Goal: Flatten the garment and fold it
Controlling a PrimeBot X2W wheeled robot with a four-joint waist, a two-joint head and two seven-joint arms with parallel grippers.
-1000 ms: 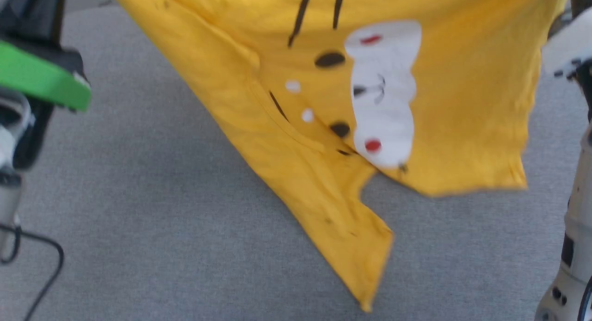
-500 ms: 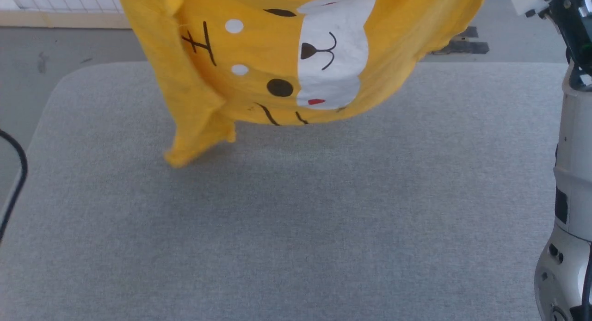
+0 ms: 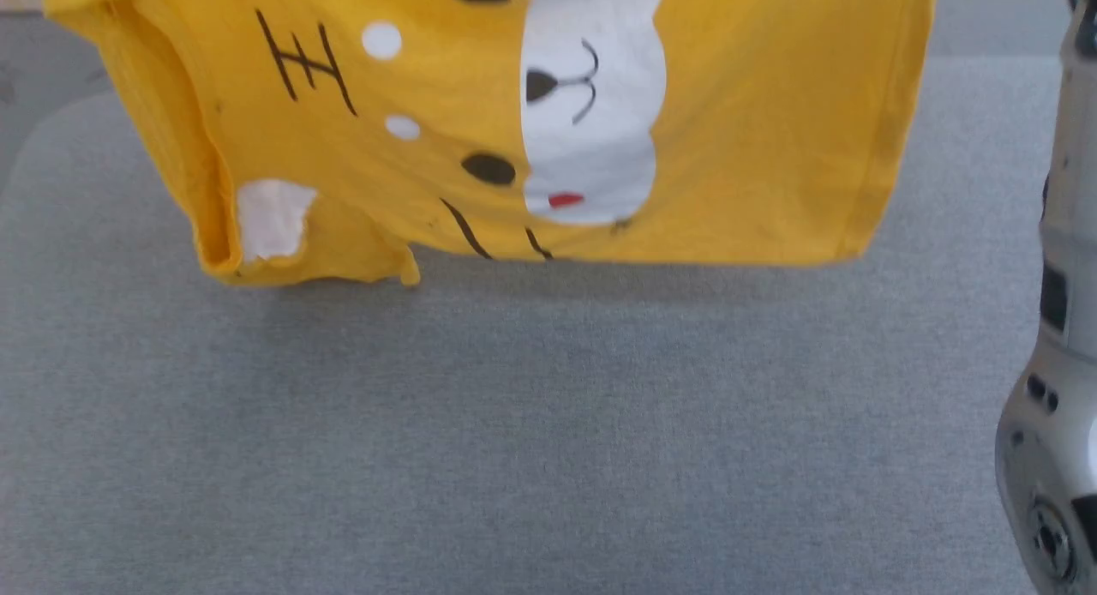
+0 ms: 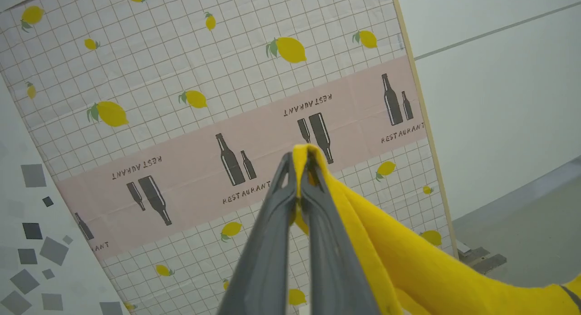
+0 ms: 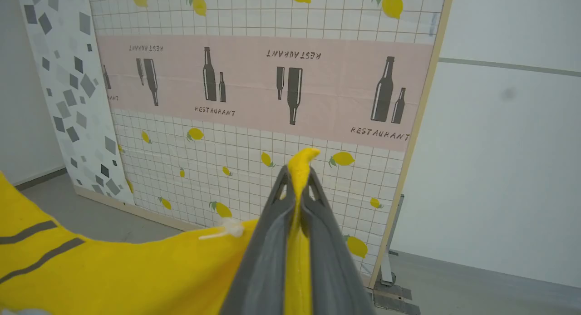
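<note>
Step in hand: flattening, fold not begun.
- Garment hangs spread between my two grippers at 12 o'clock in head view, print facing me.
- Lower edge over far part of grey table; contact unclear. Bunched corner at 9 o'clock.
- Left gripper: jaws closed, pinching yellow edge.
- Right gripper: jaws closed, pinching yellow edge.
- Next move, my judgement: lower both evenly, draw toward 6 o'clock, lay cloth flat.
</note>
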